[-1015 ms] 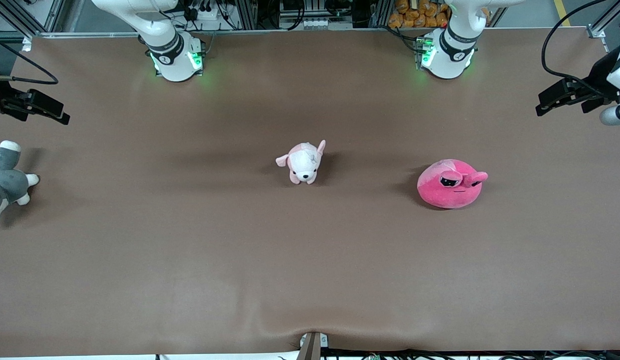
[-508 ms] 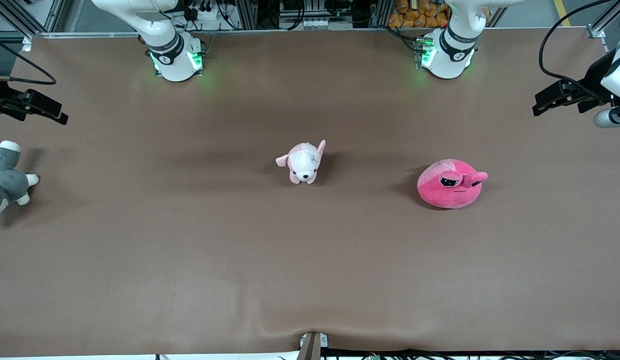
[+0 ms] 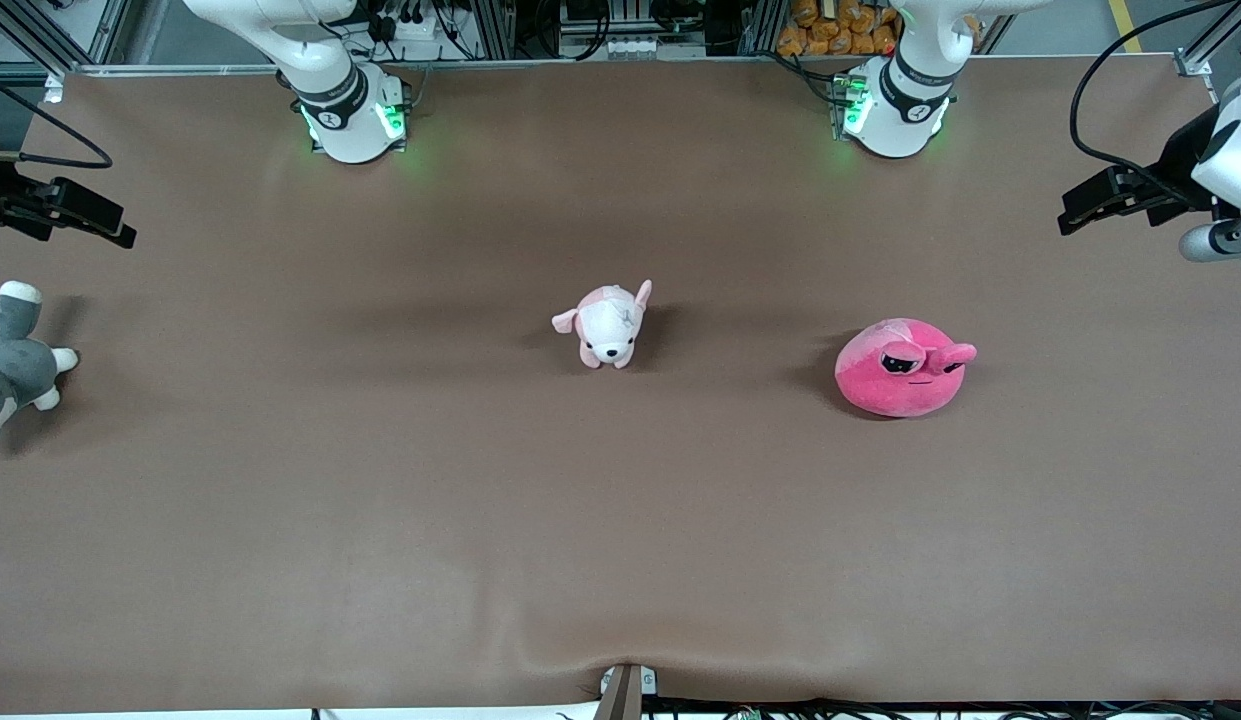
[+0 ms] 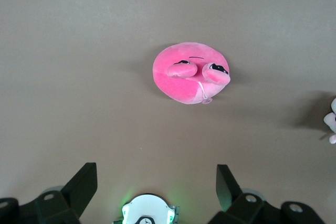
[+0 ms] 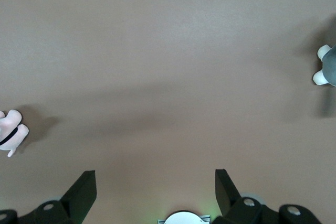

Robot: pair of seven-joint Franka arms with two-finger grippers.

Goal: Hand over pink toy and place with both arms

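Note:
The pink toy, a round hot-pink plush with half-lidded black eyes, lies on the brown table toward the left arm's end. In the left wrist view the pink toy sits well clear of my fingers. My left gripper hangs open and empty over the table's edge at the left arm's end, its dark fingers spread wide. My right gripper hangs open and empty over the right arm's end. In its wrist view the right gripper has only bare table under it.
A pale pink-and-white puppy plush stands mid-table. A grey-and-white plush animal lies at the table's edge at the right arm's end, below my right gripper. Both arm bases stand along the table's robot side.
My left gripper has drifted a little inward over the table, toward the middle. The right gripper and all three plush toys have stayed put.

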